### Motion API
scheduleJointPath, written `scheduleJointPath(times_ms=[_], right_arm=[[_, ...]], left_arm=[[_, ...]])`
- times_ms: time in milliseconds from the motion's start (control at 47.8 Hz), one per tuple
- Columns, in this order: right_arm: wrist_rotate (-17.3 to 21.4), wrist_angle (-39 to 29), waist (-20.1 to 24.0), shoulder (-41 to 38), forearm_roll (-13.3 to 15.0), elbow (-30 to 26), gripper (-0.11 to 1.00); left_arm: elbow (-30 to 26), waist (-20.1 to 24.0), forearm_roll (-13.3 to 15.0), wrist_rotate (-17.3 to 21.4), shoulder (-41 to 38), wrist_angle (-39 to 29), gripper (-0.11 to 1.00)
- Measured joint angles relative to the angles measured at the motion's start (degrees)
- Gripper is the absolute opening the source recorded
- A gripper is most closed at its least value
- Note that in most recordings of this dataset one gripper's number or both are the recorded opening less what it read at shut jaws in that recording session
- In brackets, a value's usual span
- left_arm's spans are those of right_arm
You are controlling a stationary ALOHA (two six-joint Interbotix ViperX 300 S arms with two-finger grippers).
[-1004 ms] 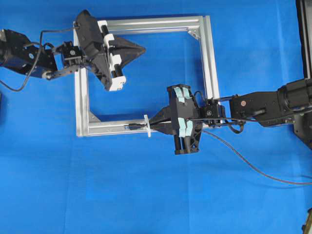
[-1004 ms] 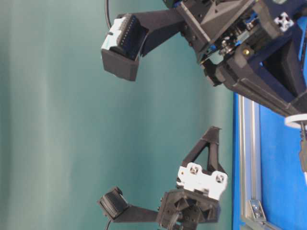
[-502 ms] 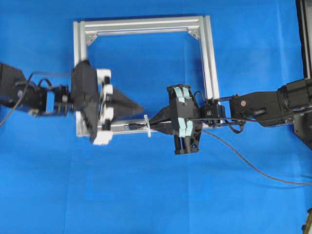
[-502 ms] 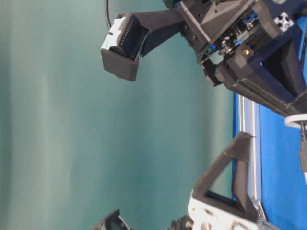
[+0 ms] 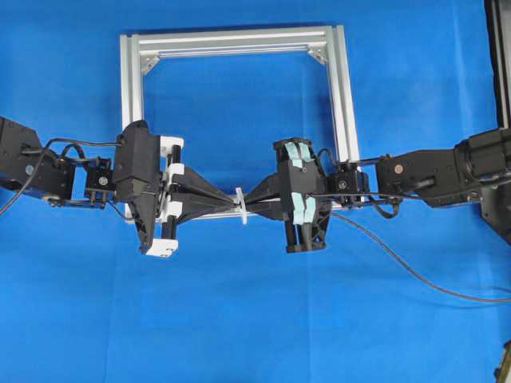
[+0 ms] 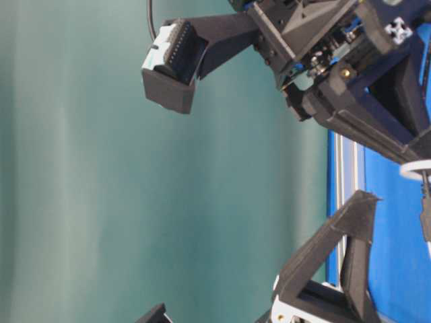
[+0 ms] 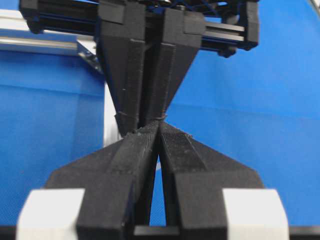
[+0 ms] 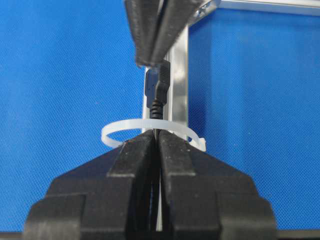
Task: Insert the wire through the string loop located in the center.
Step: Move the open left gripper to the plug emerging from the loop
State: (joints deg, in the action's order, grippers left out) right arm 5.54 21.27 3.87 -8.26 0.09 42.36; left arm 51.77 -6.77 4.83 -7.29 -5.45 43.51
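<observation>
Two grippers meet tip to tip over the lower bar of the silver frame [image 5: 343, 96], near the middle of the overhead view. The right gripper [image 5: 254, 199], reaching in from the right, has its fingers pressed together on the wire [image 8: 158, 92], whose plug end pokes through the string loop [image 8: 150, 127] on the bar. The left gripper [image 5: 230, 199], coming from the left, has its fingers together, holding nothing, with its tips at the plug just past the loop.
</observation>
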Motion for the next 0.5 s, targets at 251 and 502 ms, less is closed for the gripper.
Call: scheduleJointPath(times_ms=[251,502], right_arm=[[0.0,0.0,0.0,0.0,0.0,0.0,-0.02],[0.0,0.0,0.0,0.0,0.09,0.0,-0.02]], left_arm=[[0.0,0.09,0.09,-0.79,0.0,-1.32,0.24],[-0.09,0.09,0.09,-1.58,0.0,-1.93,0.9]])
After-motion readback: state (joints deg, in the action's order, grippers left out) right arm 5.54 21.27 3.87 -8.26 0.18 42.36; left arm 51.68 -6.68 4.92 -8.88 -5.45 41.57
